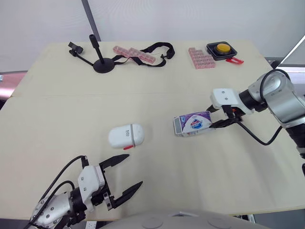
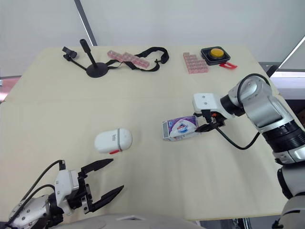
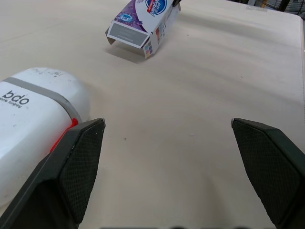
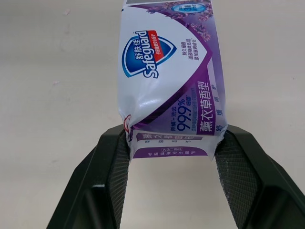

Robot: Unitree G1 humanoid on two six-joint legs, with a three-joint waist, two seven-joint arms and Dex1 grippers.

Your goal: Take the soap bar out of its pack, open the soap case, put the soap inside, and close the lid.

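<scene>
Purple-white soap pack (image 1: 192, 123) clamped at one end by right gripper (image 4: 170, 140); left gripper (image 1: 134, 170) spread wide near white soap case (image 1: 126, 136).

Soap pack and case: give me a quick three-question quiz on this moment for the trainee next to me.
1. True or false: the right gripper is shut on one end of the soap pack.
2. Pick one. The soap case is:
A) closed, lying on the table, touched by neither gripper
B) open, with the bar inside
C) stacked on top of the pack
3. Short answer: which gripper is open and empty?

Key: 1 true. 2 A. 3 the left gripper.
</scene>
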